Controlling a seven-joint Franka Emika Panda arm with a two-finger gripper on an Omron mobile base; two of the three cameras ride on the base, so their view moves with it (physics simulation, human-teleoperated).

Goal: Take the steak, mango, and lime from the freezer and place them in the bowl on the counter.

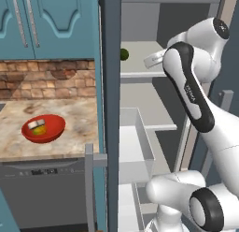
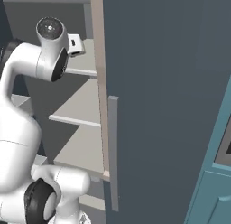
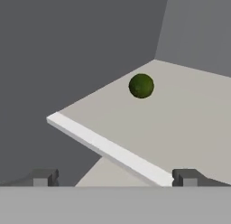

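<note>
The lime (image 3: pixel 141 86), a dark green ball, lies on a light grey upper shelf (image 3: pixel 189 114) of the freezer (image 1: pixel 112 86); it also shows as the lime (image 1: pixel 124 54) at the shelf's left. My gripper (image 3: pixel 115 178) is open with nothing between its fingertips (image 3: pixel 44 177), some way short of the lime and in front of the shelf's front edge. The red bowl (image 1: pixel 56 128) sits on the beige counter (image 1: pixel 74 114), left of the freezer. In it lie the steak (image 1: pixel 36 124) and the yellow-green mango (image 1: pixel 40 130).
The open slate-blue freezer door (image 2: pixel 167 105) stands close on the arm's right. Lower shelves (image 2: pixel 81 105) and a white pulled-out drawer (image 1: pixel 135 142) sit below the arm. A dark grey dishwasher (image 1: pixel 46 189) is under the counter, with teal cabinets (image 1: pixel 46 20) above the brick wall.
</note>
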